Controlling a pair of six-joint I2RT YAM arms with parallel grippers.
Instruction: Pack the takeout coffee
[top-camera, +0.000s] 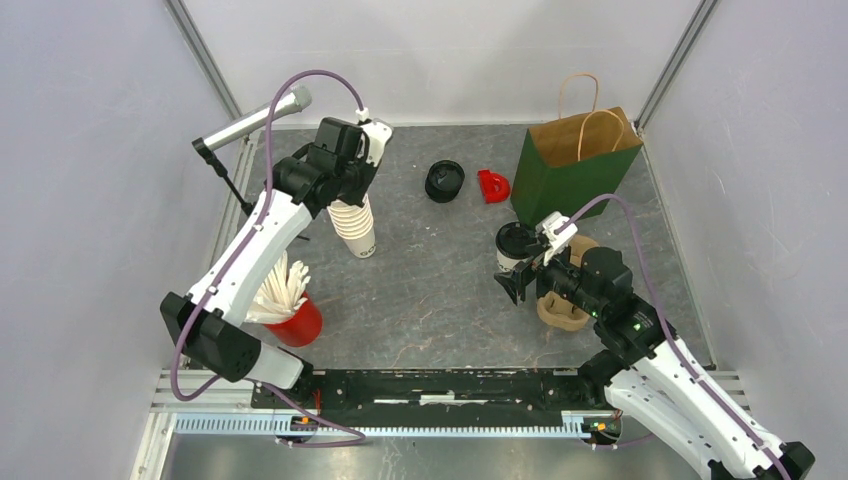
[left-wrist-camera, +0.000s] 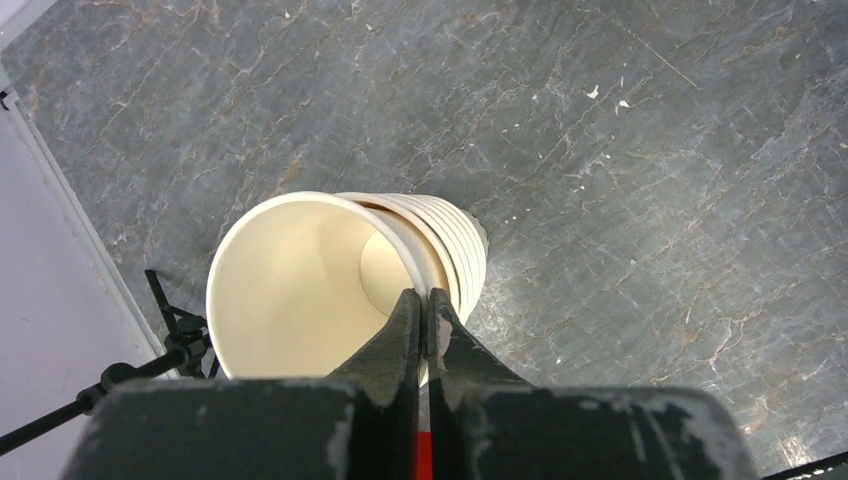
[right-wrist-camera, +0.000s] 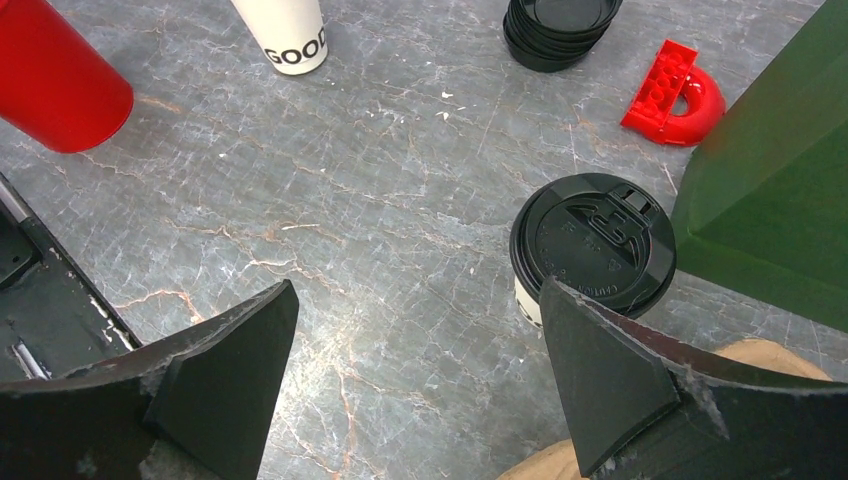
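My right gripper (right-wrist-camera: 415, 290) gapes wide — cup (right-wrist-camera: 592, 245) upright just ahead, nearer my right finger; left gripper (left-wrist-camera: 425, 298), far off, pinches the stack's top cup.

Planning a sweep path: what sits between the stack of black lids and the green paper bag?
A red D-shaped plastic piece lies between the stack of black lids and the green paper bag; the top external view shows it.
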